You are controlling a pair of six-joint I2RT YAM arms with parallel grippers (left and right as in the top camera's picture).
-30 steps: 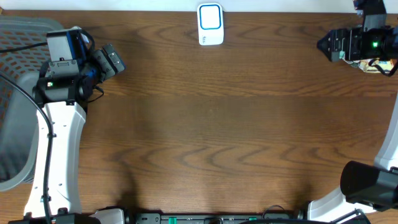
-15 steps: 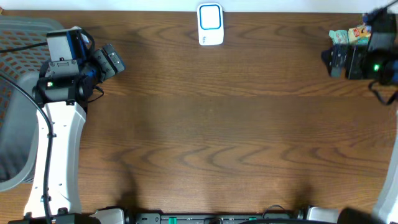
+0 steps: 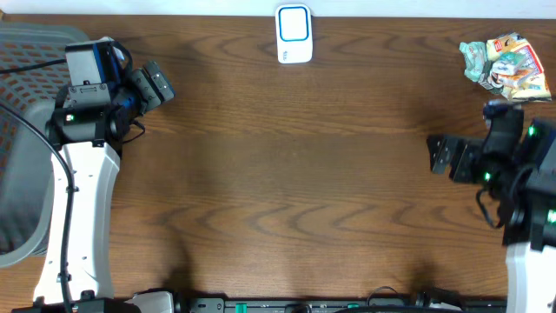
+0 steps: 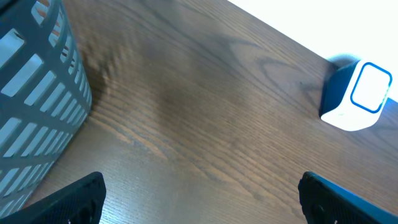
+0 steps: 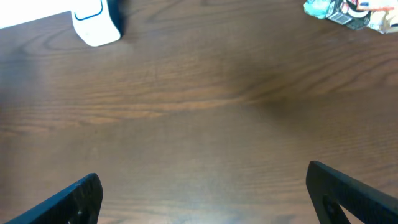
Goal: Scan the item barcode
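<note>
The item, a crumpled bundle of packets [image 3: 506, 65], lay at the far right corner of the counter [image 3: 304, 174], well apart from the scanner [image 3: 294, 35] at far centre. I judged it light, soft, slippery film, best pinched across a bunched fold. My right claw [image 3: 433, 156] hung wide and empty on the near side of it; my left claw [image 3: 161, 84] gaped too, at the left.

1. Overhead: straight down from high up, taking in the whole table [image 3: 295, 174].
2. Left wrist: low and close, slanting across the table from beside the basket [image 4: 31, 112] toward the scanner [image 4: 357, 96].
3. Right wrist: about as high as the left, tilted down toward the far edge; the scanner shows in all three views.
</note>
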